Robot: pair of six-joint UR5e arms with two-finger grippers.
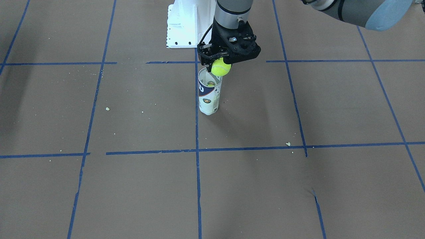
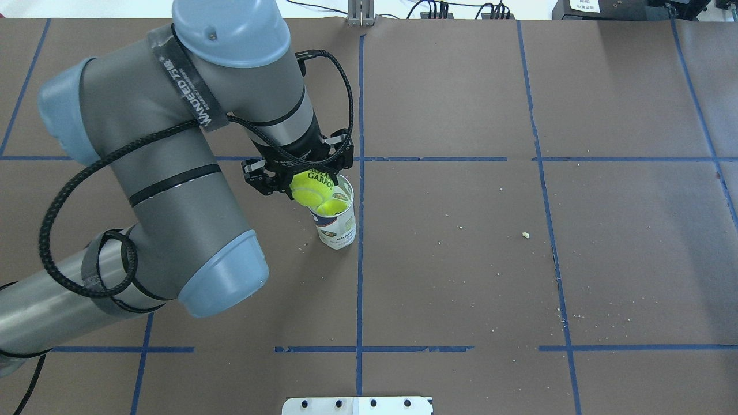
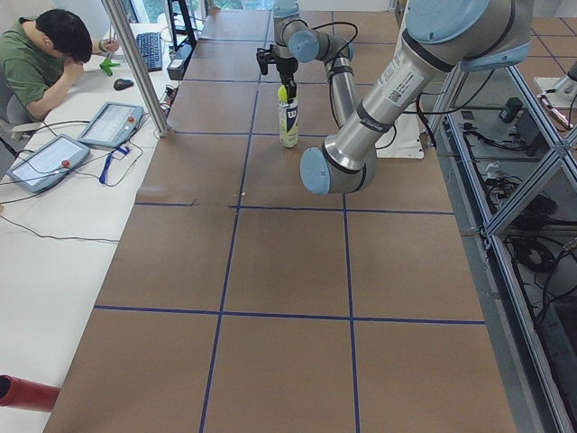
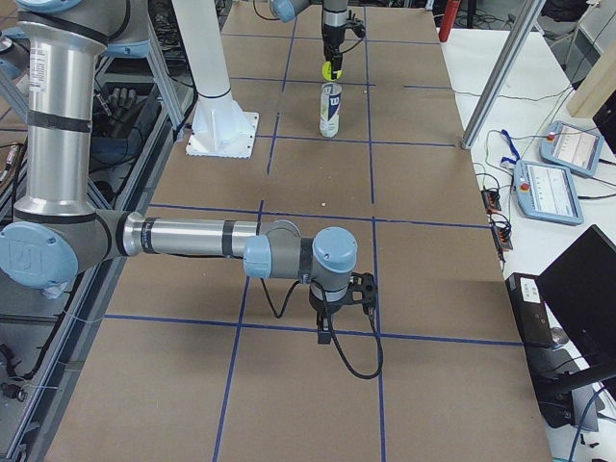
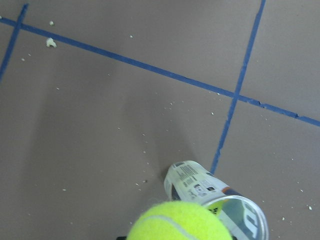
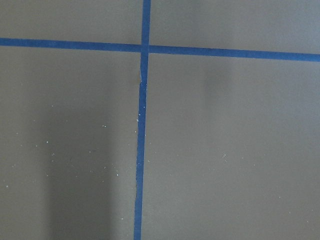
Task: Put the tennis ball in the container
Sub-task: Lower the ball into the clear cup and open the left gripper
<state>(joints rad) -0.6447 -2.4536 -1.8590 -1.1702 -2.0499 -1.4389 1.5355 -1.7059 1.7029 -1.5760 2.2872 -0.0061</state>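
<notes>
My left gripper [image 1: 220,62] is shut on the yellow-green tennis ball [image 1: 221,67], with dark lettering showing on the ball [image 2: 310,185] from overhead. The ball hangs just above the open top of the clear container [image 1: 209,96], which stands upright on the table with its white and navy label. From overhead the ball overlaps the far-left part of the container's [image 2: 337,226] rim. Another yellow ball [image 2: 334,206] lies inside the can. The left wrist view shows the held ball [image 5: 180,222] and the container [image 5: 220,197] below. My right gripper [image 4: 332,322] hangs low over bare table far from the can; I cannot tell whether it is open or shut.
The robot's white pedestal [image 1: 186,23] stands just behind the can. Blue tape lines grid the brown table [image 1: 298,109], with small crumbs scattered on it. A seated operator [image 3: 45,54] and tablets [image 3: 110,123] are at a side desk.
</notes>
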